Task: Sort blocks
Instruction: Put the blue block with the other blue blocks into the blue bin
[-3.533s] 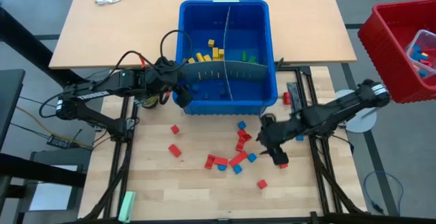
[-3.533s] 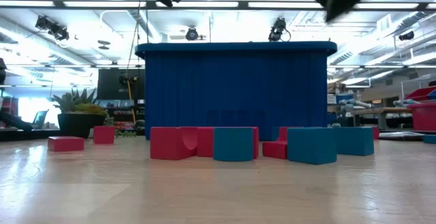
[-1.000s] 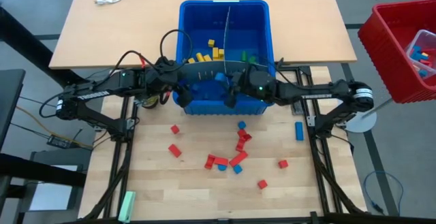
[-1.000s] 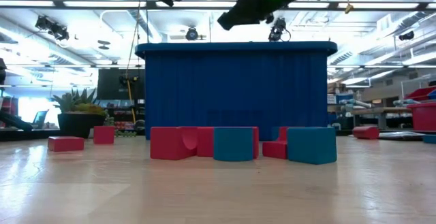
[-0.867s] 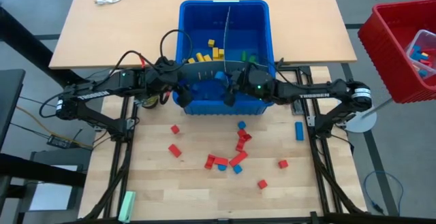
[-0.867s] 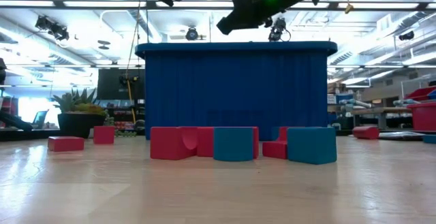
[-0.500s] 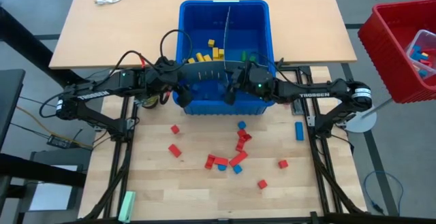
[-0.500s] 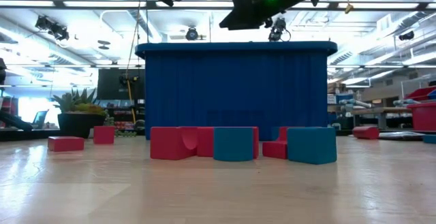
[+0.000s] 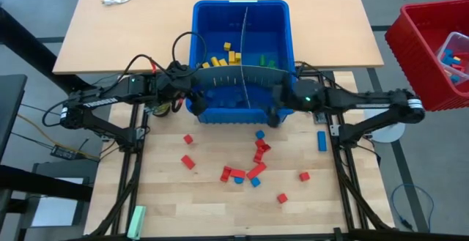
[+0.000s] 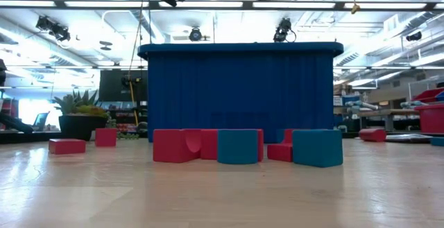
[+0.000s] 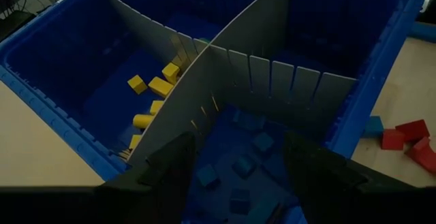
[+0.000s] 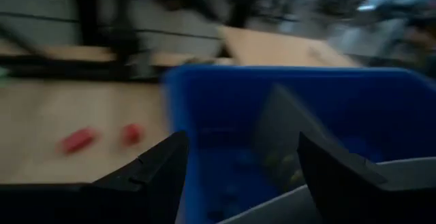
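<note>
The blue bin (image 9: 242,10) looks like smooth, slightly glossy plastic, same as the blocks (image 9: 245,169). They're sitting on a light wood tabletop (image 9: 212,201) with a matt finish and visible grain.

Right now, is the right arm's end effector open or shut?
Open. The right end effector shows its two dark fingers spread apart, nothing between them, over the blue bin.

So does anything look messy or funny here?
Yes. Red and blue blocks lie scattered on the table outside the bin. Its long grey divider bows in a curve instead of running straight.
</note>
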`<state>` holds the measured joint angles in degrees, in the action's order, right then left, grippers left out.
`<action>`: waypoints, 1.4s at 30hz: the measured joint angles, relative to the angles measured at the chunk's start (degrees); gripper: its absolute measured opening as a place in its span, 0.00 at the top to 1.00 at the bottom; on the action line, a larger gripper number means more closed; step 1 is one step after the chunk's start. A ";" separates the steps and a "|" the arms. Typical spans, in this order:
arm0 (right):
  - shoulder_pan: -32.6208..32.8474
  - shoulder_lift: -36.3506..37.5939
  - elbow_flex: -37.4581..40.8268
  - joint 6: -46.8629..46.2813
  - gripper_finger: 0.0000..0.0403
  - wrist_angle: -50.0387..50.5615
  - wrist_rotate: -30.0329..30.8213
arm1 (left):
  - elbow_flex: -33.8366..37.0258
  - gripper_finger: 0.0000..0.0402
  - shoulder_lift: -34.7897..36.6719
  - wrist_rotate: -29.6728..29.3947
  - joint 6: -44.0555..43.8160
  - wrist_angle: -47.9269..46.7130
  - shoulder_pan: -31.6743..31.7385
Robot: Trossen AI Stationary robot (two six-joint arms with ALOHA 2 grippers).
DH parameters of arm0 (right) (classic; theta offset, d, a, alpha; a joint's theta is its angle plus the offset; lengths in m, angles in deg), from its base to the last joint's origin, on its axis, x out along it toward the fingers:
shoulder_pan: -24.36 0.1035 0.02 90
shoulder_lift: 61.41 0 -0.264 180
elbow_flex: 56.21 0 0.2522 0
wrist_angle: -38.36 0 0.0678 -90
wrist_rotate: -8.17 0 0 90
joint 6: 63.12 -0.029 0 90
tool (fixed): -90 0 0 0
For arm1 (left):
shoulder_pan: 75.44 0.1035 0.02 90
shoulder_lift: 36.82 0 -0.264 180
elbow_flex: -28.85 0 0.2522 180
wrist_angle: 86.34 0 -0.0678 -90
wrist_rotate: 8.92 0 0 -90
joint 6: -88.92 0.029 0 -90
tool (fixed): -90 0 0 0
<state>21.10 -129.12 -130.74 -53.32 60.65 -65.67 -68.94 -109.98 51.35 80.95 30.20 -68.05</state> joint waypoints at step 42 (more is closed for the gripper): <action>11.26 -23.55 13.57 1.90 0.38 9.19 6.78 | 0.00 0.42 0.00 0.44 0.20 0.01 -0.01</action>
<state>32.36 -152.67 -117.17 -51.42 69.84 -58.89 -68.94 -109.98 51.79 81.15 30.20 -68.06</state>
